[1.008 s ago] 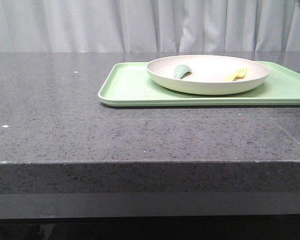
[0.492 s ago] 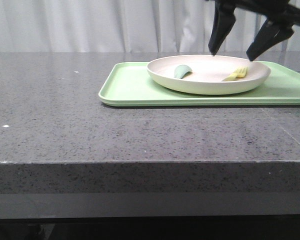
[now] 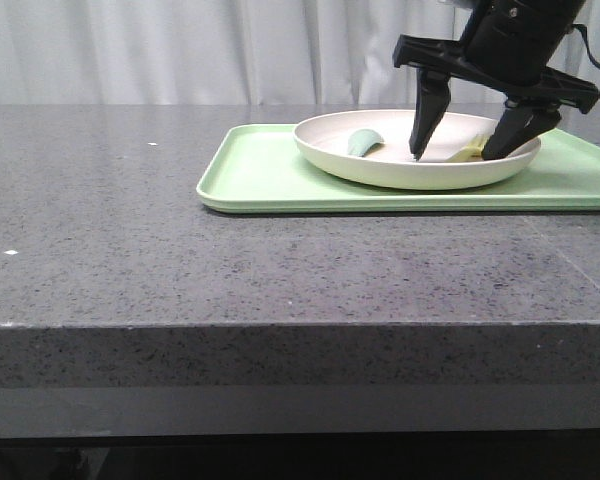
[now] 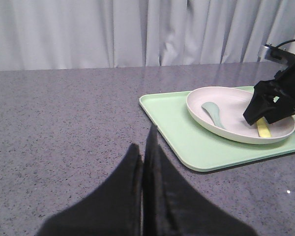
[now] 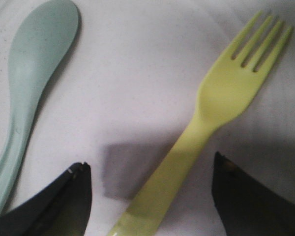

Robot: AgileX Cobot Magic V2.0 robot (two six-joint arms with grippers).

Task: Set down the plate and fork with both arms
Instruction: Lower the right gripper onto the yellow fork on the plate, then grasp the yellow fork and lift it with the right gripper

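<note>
The cream-white plate (image 3: 380, 165) sits on a light-green tray (image 3: 260, 170) at the back right of the table. The pale-yellow fork (image 3: 466, 152) lies inside the plate on its right side. My right gripper (image 3: 460, 152) is open and lowered into the plate, one finger on each side of the fork's handle. The right wrist view shows the fork (image 5: 211, 128) between the two fingers (image 5: 59, 201), not gripped. My left gripper (image 4: 143, 147) is shut and empty, above bare table to the left of the tray (image 4: 187, 132); it does not show in the front view.
A teal-green spoon (image 3: 363, 142) lies in the plate's left part, also seen in the right wrist view (image 5: 32, 73). The table's front edge (image 3: 280, 325) runs across the front view. A grey curtain hangs behind the table.
My right gripper came into view from the top right and lowered into the plate, its open fingers now straddling the fork. The plate, fork and spoon have not moved.
</note>
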